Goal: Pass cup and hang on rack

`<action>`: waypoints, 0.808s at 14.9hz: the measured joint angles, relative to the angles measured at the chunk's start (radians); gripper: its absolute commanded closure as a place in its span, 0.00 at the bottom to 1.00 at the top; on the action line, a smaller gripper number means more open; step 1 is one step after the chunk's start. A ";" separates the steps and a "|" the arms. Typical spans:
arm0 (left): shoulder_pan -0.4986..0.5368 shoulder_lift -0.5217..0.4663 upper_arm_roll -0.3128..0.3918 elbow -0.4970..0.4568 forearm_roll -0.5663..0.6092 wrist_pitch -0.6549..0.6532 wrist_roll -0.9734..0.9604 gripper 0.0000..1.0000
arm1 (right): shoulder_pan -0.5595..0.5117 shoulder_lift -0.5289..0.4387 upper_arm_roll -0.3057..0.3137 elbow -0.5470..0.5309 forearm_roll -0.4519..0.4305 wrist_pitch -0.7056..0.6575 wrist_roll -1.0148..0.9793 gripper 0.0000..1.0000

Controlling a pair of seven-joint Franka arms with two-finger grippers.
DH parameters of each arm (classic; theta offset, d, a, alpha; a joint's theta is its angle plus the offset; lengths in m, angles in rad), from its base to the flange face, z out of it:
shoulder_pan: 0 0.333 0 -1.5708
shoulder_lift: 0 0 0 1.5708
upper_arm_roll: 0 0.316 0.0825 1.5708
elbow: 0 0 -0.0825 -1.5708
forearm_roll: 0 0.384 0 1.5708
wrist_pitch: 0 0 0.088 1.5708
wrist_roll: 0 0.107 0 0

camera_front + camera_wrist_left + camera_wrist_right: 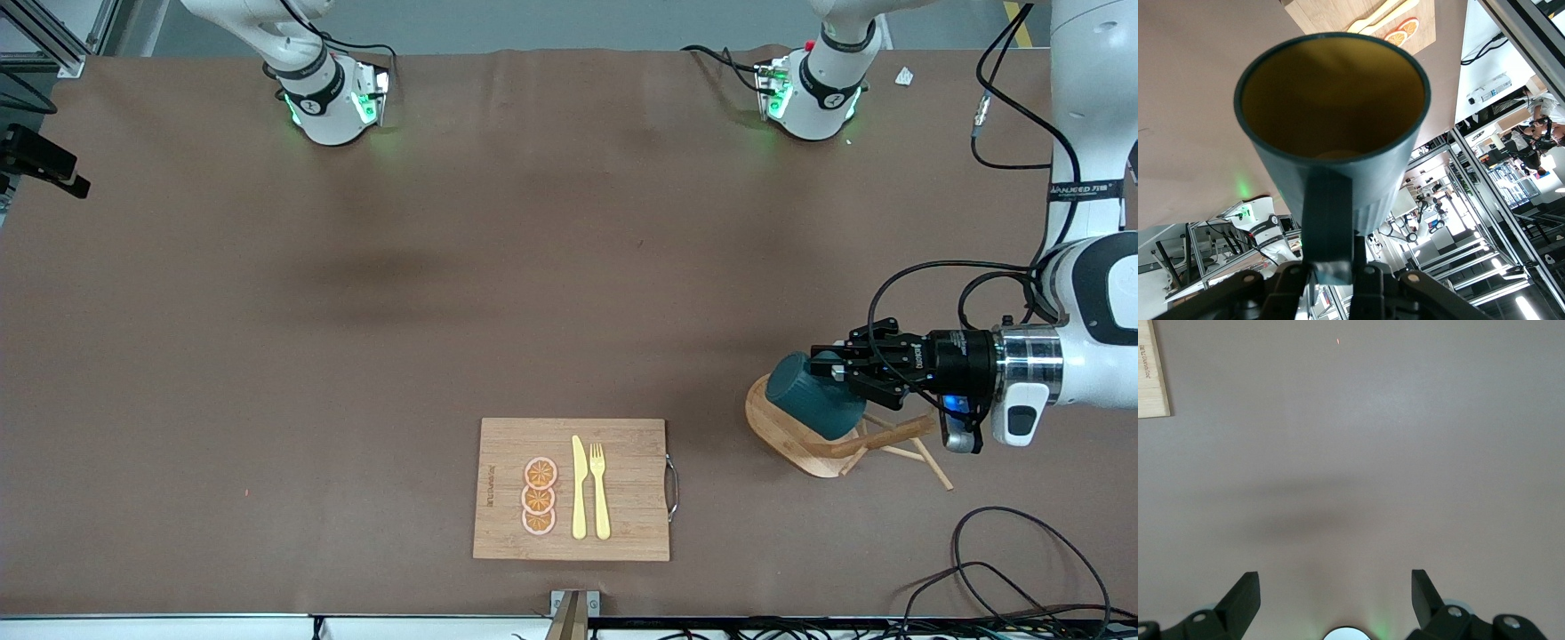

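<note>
1. Teal-grey cup (pixel 813 396), held sideways over the rack (pixel 796 440) nr the table's (pixel 267 356) front edge, L-arm end.
2. Left gripper (pixel 836 369) fingers pinch its handle (pixel 1328 227).
3. Right gripper (pixel 1335 590) waits, fingers spread.
4. Risk: narrow handle grip; cup may twist, miss the pegs (pixel 929 462).

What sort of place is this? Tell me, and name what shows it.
Most likely a robotics lab or test workshop. Two arm bases are bolted to a table under a brown cover, loose cables trail along its edge, and aluminium framing with more equipment shows in the left wrist view.

No readable text; tiny illegible print on cutting board (pixel 571 489) edge.
</note>
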 measured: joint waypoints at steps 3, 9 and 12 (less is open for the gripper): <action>0.050 -0.001 -0.047 0.005 0.126 -0.060 0.170 0.00 | 0.002 0.002 0.004 -0.012 0.000 -0.003 -0.001 0.00; 0.070 -0.001 -0.063 0.012 0.147 -0.077 0.208 0.00 | 0.003 0.004 0.006 -0.019 0.000 -0.003 -0.001 0.00; 0.070 -0.001 -0.064 0.013 0.147 -0.077 0.208 0.00 | 0.003 0.004 0.006 -0.019 0.000 -0.003 -0.001 0.00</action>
